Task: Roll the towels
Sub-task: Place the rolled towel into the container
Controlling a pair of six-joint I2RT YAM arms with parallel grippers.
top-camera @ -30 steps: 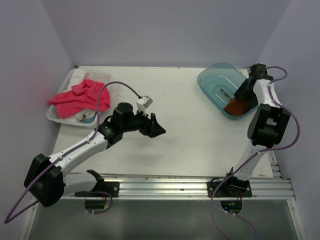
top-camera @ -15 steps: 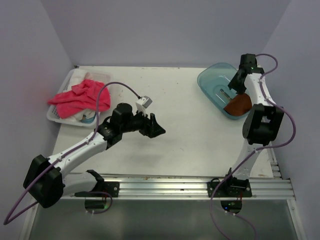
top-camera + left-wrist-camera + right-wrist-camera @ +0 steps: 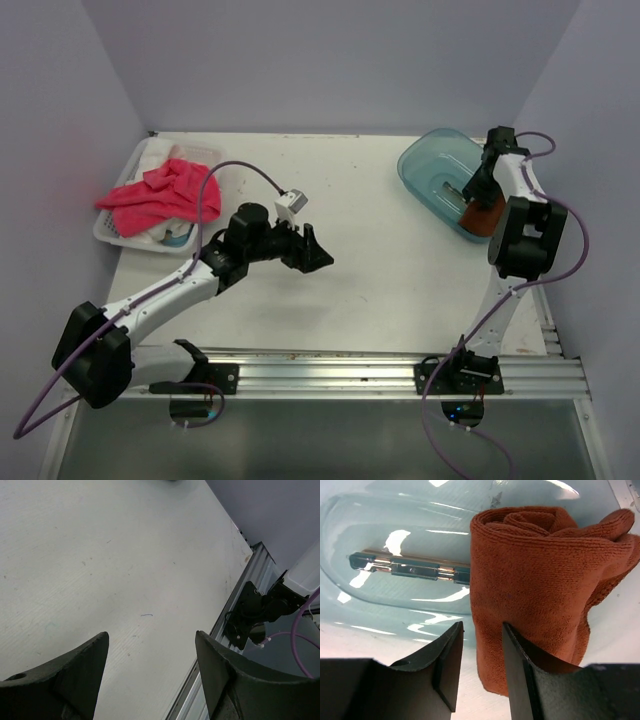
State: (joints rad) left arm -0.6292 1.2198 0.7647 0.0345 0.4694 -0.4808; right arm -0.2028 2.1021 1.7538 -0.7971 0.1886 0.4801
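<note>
rust-brown towel (image 3: 540, 590): rolled, in blue tub (image 3: 430, 165), far right | pink-red towel (image 3: 160, 190): loose over white basket (image 3: 110, 228), far left | left gripper (image 3: 150, 640): spread, empty, mid-table | right gripper (image 3: 482, 630): narrowed, gap empty, just beside roll | risk: closing here snags one fold, pulls roll open

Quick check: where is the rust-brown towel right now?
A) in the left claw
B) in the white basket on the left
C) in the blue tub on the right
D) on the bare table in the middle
C: the rust-brown towel, rolled up, lies inside the blue tub, right in front of the right claw.
</note>
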